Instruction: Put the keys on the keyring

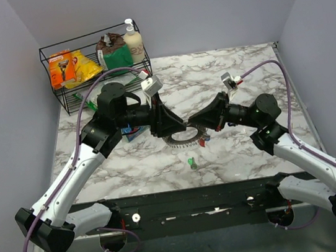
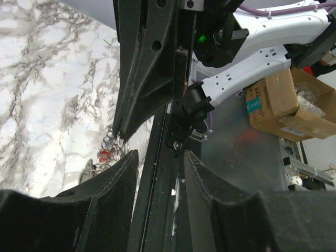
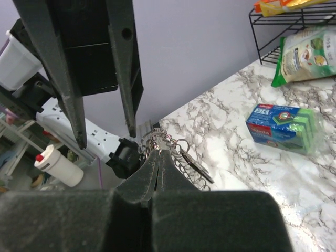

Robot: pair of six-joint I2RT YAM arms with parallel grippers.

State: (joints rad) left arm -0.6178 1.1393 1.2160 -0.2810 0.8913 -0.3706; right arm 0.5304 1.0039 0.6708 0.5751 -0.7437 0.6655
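The keyring is a large metal ring strung with several small rings, at the table's middle. My right gripper is shut on its upper edge, and the ring's loops stick out past the pinched fingertips. A dark key hangs from the ring. A red-headed key lies at the ring's right side and also shows in the left wrist view. A green-headed key lies loose in front of the ring. My left gripper is open and empty just left of the right gripper's tips, jaws apart.
A blue sponge pack lies left of the ring, under my left arm, and shows in the right wrist view. A black wire basket with packets and a bottle stands at the back left. The table's front edge runs close below the green key.
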